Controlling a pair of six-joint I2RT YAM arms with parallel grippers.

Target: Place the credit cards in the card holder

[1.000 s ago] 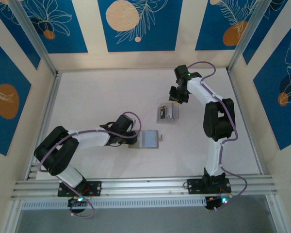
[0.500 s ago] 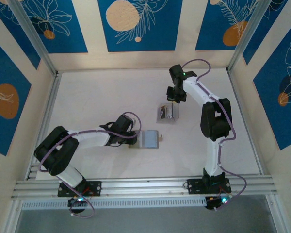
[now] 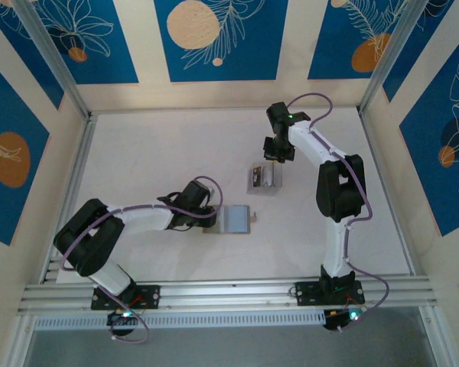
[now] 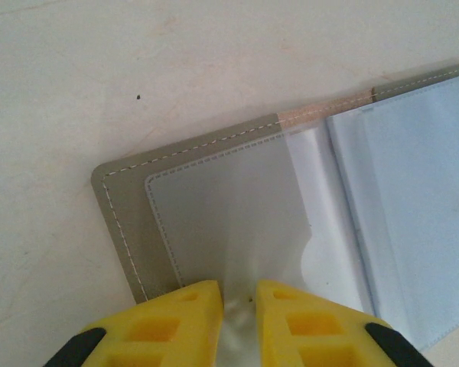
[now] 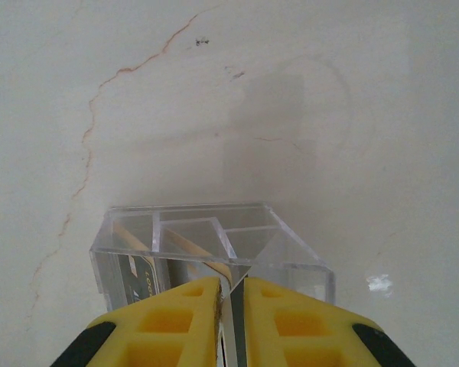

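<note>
Left hand pinches the card holder; right hand clamps a credit card, its print unreadable.

At tabletop centre: card holder, left pincer on its left edge. Behind-right, apart: compartment box, credit cards inside; right pincer at its far edge, possibly clasping one.

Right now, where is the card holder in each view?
Top external: card holder just below centre, at the left gripper.
Left wrist: lying open, centre to right edge; that gripper pinches its clear sleeve.
Right wrist: a clear box of cards.
Shared landmark: the left gripper.
</note>
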